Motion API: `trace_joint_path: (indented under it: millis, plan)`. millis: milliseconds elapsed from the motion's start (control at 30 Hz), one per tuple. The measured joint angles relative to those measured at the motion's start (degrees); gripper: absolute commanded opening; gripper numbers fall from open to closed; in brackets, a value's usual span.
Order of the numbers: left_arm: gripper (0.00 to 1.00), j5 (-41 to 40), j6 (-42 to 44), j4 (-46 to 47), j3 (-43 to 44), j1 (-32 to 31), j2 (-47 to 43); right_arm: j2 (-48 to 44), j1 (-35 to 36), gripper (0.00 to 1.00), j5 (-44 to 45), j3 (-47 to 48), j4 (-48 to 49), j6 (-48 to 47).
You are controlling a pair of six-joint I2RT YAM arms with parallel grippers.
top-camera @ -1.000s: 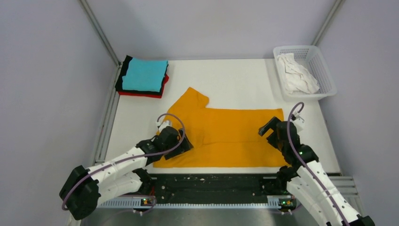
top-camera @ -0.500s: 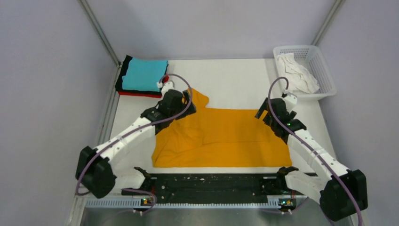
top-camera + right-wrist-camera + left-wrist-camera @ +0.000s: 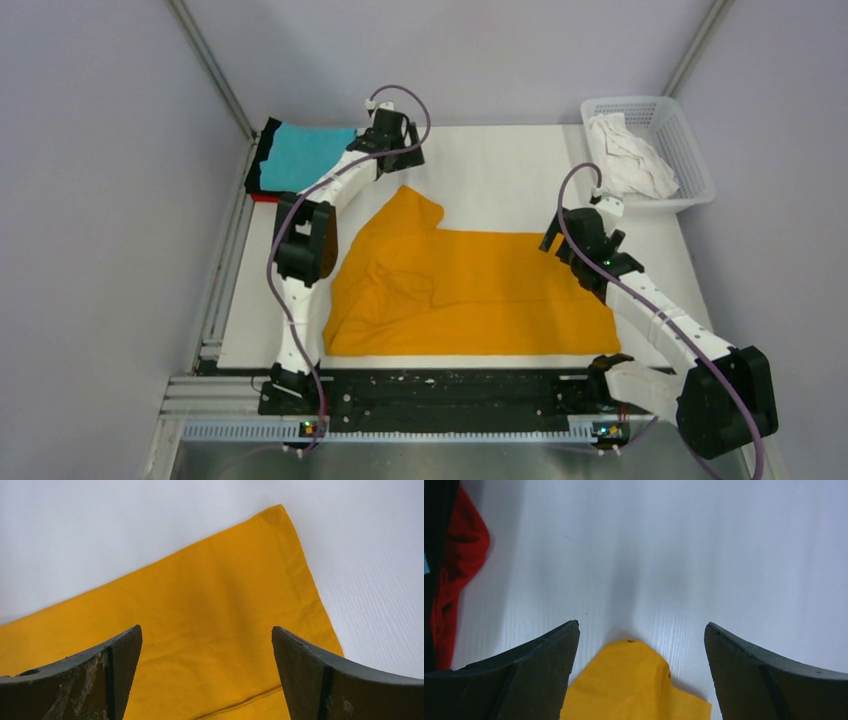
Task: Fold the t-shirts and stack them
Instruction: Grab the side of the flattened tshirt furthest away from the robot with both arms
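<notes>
Cloth of the orange-yellow t-shirt (image 3: pixel 470 290), spread beside the folded stack (image 3: pixel 305 160), looks light and limp; pinch the corner nearest the stack. Left gripper (image 3: pixel 641 625) and right gripper (image 3: pixel 206 628) gape wide, empty.

No writing, label, brand, number or sign can be read in any view. The orange shirt (image 3: pixel 480 290) at centre, the folded stack (image 3: pixel 305 160) at 10 o'clock and the basket (image 3: pixel 690 150) at 2 o'clock show only plain surfaces.
</notes>
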Motion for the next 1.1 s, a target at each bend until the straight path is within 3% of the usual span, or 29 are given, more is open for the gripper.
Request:
trace_joint_path:
  millis: [100,300,400,567,967,1100]
  plan:
    - [0.98,0.7,0.57,-0.85,4.5,0.98,5.31,-0.28,0.0,0.99,-0.11,-0.72,0.52,-0.33]
    - [0.86,3.43,1.11,-3.76,10.12,2.58,13.29,-0.33,-0.02,0.99,-0.17,-0.92,1.29,-0.59]
    - [0.82,5.57,1.01,-3.32,9.6,2.75,13.14,-0.31,0.0,0.99,-0.22,-0.94,1.31,-0.83]
    - [0.67,8.02,2.45,-4.57,8.28,2.67,12.09,-0.33,0.0,0.99,0.04,-0.94,1.25,-0.87]
    - [0.55,6.45,7.3,-9.77,8.24,0.52,11.47,-1.03,-0.02,0.99,1.33,-1.6,0.87,-0.87]
    - [0.42,5.68,8.04,-10.56,8.24,-0.26,11.47,-1.22,-0.07,0.99,2.45,-1.64,0.85,-0.87]
